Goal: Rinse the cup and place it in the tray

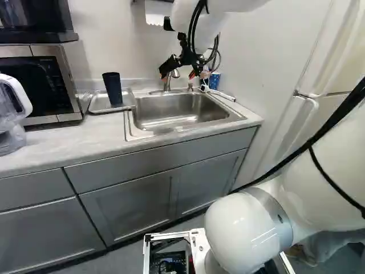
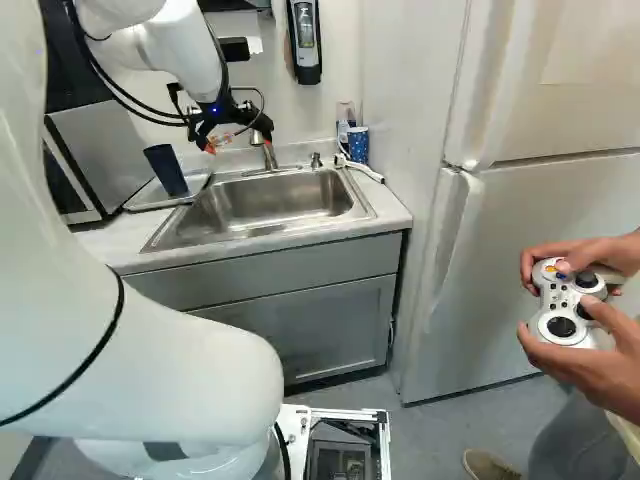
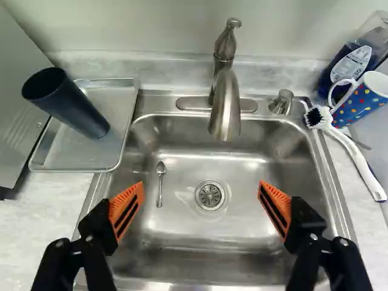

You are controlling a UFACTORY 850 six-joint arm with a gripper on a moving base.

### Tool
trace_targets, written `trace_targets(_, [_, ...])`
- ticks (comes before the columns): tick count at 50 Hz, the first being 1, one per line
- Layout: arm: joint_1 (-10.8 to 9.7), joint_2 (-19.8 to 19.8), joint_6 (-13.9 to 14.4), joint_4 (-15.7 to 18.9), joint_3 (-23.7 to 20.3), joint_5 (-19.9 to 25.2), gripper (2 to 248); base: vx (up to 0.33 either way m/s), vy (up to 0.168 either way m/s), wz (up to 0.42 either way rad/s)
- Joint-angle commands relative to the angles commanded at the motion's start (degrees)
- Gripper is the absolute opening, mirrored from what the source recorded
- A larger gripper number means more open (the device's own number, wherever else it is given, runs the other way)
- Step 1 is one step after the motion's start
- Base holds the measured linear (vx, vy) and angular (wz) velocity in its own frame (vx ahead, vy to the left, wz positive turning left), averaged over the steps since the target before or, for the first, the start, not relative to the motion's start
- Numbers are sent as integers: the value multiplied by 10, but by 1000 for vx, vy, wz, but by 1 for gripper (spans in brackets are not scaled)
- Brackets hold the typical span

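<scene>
Claw (image 1: 177, 75) wide open above sink (image 3: 182, 239); orange pads (image 3: 128, 206) well apart.

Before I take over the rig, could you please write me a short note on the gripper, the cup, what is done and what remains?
Gripper: open and empty, above the sink.
Job's things: the dark cup stands upright in the tray, beside the sink. No water is seen running from the faucet.
Done: the cup is in the tray. Whether it was rinsed, the pictures cannot tell.
Left: confirm the rinse; if it was done, probably nothing but moving the arm clear.
</scene>
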State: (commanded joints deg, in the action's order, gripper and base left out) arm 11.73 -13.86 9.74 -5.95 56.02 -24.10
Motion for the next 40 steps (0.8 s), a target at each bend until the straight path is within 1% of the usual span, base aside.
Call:
trace_targets(20, [0,0,0,0,0,0,247,-3,0,0])
trace_targets(40, [0,0,0,0,0,0,247,-73,-1,4])
